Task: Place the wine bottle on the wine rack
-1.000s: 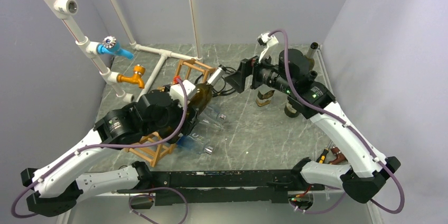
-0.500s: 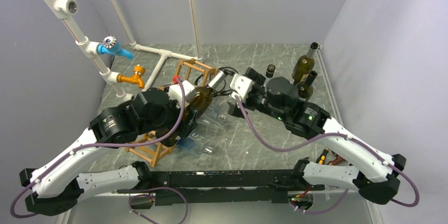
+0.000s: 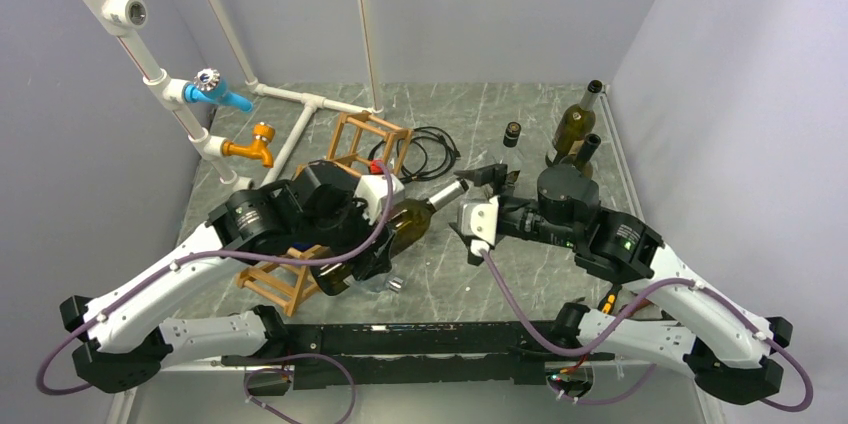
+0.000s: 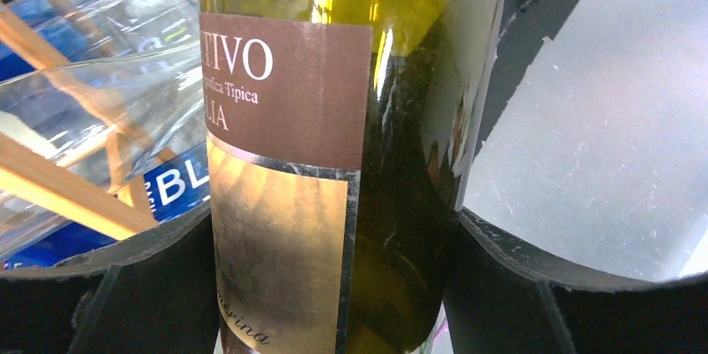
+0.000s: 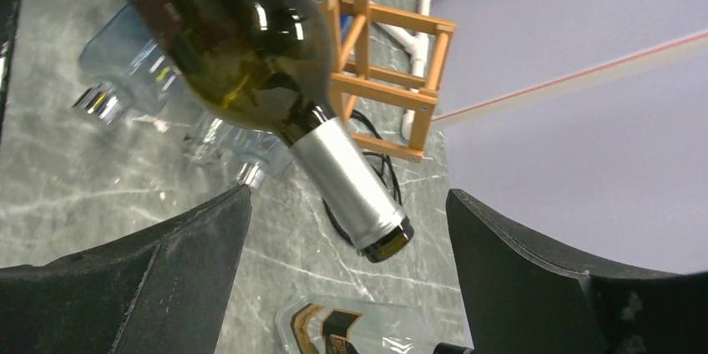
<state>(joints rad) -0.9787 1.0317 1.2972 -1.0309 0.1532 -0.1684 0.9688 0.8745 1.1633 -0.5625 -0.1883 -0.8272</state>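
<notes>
Only the left wrist shows the wine bottle [image 4: 417, 78] label [image 4: 284, 95] clearly.

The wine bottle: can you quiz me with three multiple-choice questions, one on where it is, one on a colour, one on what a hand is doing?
1. Where is the silver-necked wine bottle?
A) upright by the back wall
B) gripped in the left hand
C) flat on the floor

2. What colour is its neck foil?
A) red
B) blue
C) silver

3. How is the right hand?
A) open, astride the neck, not touching
B) clamped on the neck
C) clamped on a cable

Answers: 1 B, fingers press both sides of its label. 2 C, the foil shines silver. 3 A, gaps show either side of the neck.
</notes>
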